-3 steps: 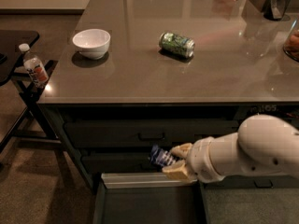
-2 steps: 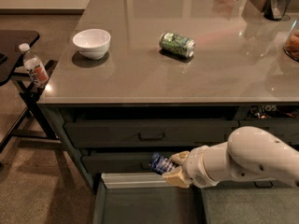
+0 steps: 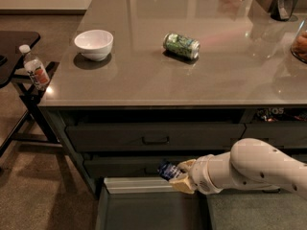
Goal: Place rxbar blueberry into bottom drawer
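Dark blue and shiny, the rxbar blueberry [image 3: 168, 169] sits a little lower than it did a second ago. The white arm has sunk and drawn in, carrying the bar from the level of the middle drawer front down to just above the pale back rim of the bottom drawer [image 3: 134, 185]. The end effector [image 3: 176, 175] is clamped on the bar, its tan fingers [image 3: 182, 183] closed around the rear end while the front end pokes out to the left. The drawer stands pulled out and the bar hangs over its back edge, not yet inside. By my reading the carry is nearly done, and what remains is a short descent and a release.

Much of the drawer is cut off by the lower frame edge, so its front wall and full depth cannot be seen. The bar's lettering is not legible, and how much of it lies between the fingers is hidden. The arm runs out of view to the right. On the grey worktop [image 3: 144, 80] the green can [image 3: 181, 46] and white bowl [image 3: 94, 43] lie well apart, untouched.
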